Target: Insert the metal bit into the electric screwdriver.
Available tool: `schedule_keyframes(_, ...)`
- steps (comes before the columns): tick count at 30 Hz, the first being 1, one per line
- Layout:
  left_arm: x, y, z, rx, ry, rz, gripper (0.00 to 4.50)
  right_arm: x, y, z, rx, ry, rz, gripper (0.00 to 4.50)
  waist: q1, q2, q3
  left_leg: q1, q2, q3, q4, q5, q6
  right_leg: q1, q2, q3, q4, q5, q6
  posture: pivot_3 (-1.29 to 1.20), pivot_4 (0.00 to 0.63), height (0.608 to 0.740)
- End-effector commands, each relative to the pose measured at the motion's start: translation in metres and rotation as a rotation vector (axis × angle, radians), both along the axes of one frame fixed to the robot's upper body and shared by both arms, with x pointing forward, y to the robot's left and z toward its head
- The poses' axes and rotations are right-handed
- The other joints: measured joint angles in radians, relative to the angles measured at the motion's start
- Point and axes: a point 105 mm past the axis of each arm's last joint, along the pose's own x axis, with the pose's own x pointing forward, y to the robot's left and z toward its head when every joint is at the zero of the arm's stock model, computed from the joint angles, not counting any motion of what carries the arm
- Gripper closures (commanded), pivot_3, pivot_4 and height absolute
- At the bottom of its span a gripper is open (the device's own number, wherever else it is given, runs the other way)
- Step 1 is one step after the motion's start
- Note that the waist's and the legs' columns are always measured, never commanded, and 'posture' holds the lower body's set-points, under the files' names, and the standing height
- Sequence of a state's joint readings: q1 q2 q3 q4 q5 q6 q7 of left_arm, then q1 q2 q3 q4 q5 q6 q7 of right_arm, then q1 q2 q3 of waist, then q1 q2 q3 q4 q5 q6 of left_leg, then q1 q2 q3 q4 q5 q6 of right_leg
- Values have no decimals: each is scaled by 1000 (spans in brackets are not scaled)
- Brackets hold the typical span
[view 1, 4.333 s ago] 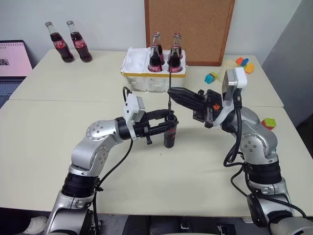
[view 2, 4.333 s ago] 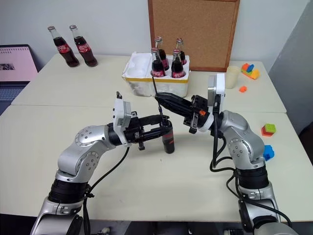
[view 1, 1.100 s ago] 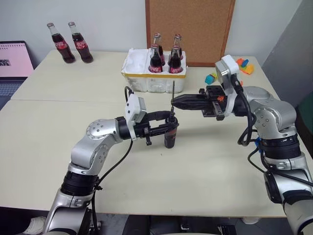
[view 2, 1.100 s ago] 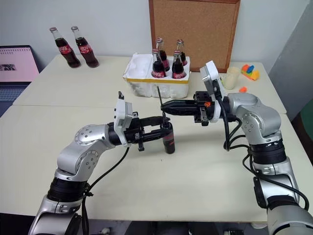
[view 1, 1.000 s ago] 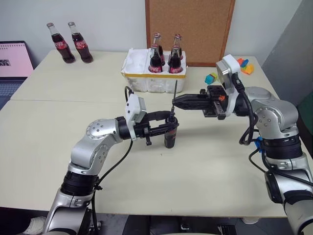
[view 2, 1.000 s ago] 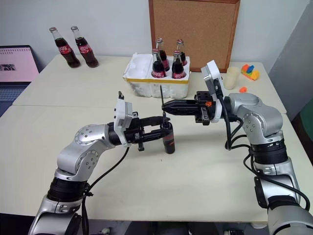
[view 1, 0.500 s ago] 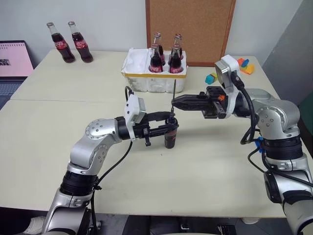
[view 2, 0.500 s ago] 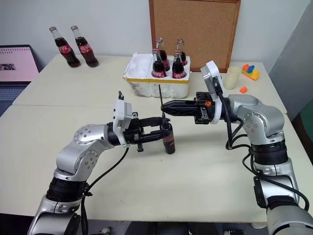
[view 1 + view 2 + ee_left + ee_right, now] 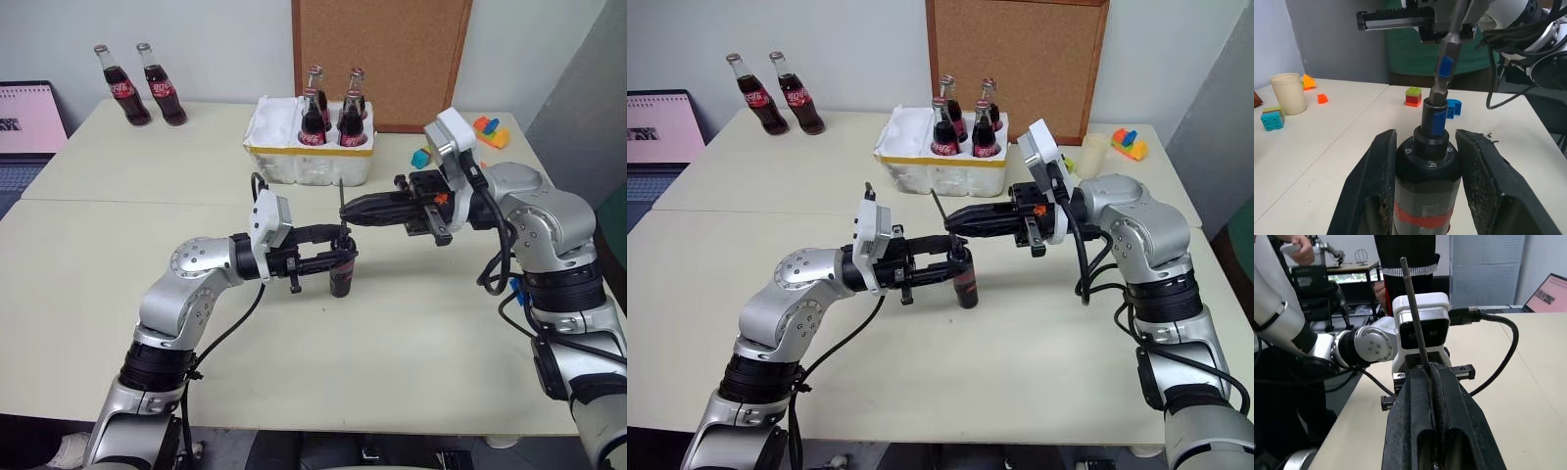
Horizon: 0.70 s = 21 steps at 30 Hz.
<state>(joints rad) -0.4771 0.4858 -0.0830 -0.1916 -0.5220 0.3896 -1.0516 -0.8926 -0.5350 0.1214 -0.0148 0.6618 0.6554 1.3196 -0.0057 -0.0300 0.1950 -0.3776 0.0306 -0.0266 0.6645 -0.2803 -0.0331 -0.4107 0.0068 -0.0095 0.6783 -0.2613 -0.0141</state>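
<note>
The electric screwdriver (image 9: 340,277), black with a red band, stands upright on the table. My left gripper (image 9: 342,257) is shut on its body from the left, a finger (image 9: 1382,171) on either side. My right gripper (image 9: 346,208) reaches in level from the right and is shut on the metal bit (image 9: 940,217), a thin grey rod. The bit leans, its top tipped toward the front. In the left wrist view the metal bit's (image 9: 1444,68) lower end meets the mouth of the electric screwdriver's (image 9: 1427,196) chuck; how deep it sits I cannot tell. The right wrist view has the metal bit (image 9: 1413,313) rising from between my shut fingers.
A white foam box (image 9: 284,147) holding several cola bottles stands just behind the grippers. Two more cola bottles (image 9: 137,83) stand at the far left and a cork board (image 9: 377,59) leans at the back. Toy blocks (image 9: 423,157) and a cup (image 9: 1095,154) lie at the right.
My right gripper has turned at the wrist, and the bit has tipped from nearly upright to leaning toward the front. The left gripper and the screwdriver have kept still.
</note>
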Motion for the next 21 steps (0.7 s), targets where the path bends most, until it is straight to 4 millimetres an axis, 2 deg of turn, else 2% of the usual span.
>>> schedule_keyframes(1, 0, 1, -2, 10, 15, -2, 2969, -5, 4, -6, -52, 18, 65, 4500, 0, 0, 0, 0, 0, 0, 0, 0, 0, 0, 0, 0, 0, 0, 0, 0, 150, 740)
schedule_keyframes(6, 0, 1, -2, 11, 14, -6, 2969, -2, 3, -2, -33, 39, 63, 4500, 0, 0, 0, 0, 0, 0, 0, 0, 0, 0, 0, 0, 0, 0, 0, 0, 150, 740)
schedule_keyframes(9, 1, 2, -1, 6, 9, 5, 2969, 1, 2, 6, 14, 43, 45, 4500, 0, 0, 0, 0, 0, 0, 0, 0, 0, 0, 0, 0, 0, 0, 0, 0, 150, 740)
schedule_keyframes(11, 2, 2, -1, -1, 10, 11, 2969, 0, -1, 14, 46, 36, 31, 4500, 0, 0, 0, 0, 0, 0, 0, 0, 0, 0, 0, 0, 0, 0, -1, 0, 150, 740)
schedule_keyframes(21, -1, 0, -1, 6, 15, -19, 2969, -7, -7, 24, 115, 0, -2, 4500, 0, 0, 0, -1, 0, 0, 0, 0, 0, 0, 0, 0, 0, 0, -1, 0, 150, 740)
